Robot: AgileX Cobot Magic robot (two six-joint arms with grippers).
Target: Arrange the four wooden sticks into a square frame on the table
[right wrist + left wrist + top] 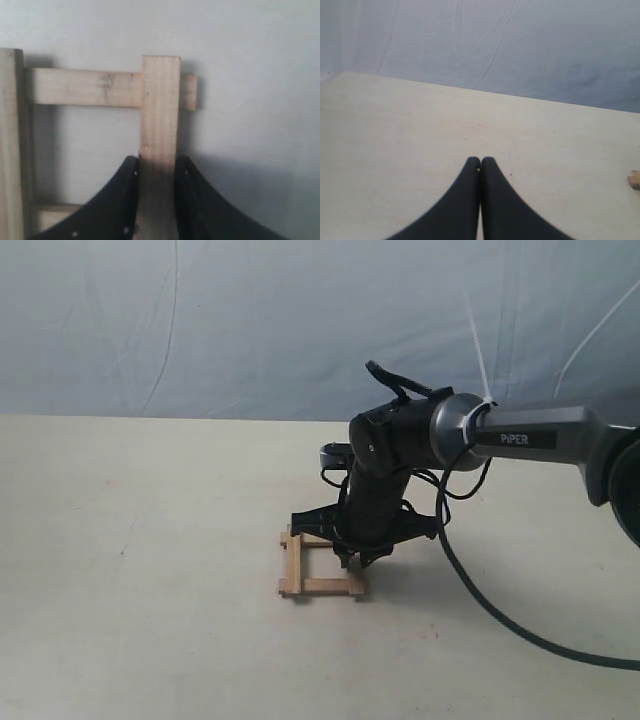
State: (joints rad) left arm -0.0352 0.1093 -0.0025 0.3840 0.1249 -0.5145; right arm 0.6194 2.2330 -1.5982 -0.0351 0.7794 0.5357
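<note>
The four wooden sticks lie as a small square frame (322, 586) on the pale table (140, 540), ends overlapping at the corners. My right gripper (356, 560) reaches down over the frame's right side. Close up, this right gripper (156, 162) has both fingers pressed against the sides of one stick (160, 105), whose far end rests on top of a cross stick (85, 88). Another stick (10, 140) runs along the opposite side. My left gripper (480, 164) is shut and empty above bare table and does not show in the exterior view.
The right arm's black cable (500, 625) trails across the table to the right of the frame. A blue-grey cloth backdrop (250, 320) rises behind the table. A small pale wooden bit (634, 178) shows at the edge of the left wrist view.
</note>
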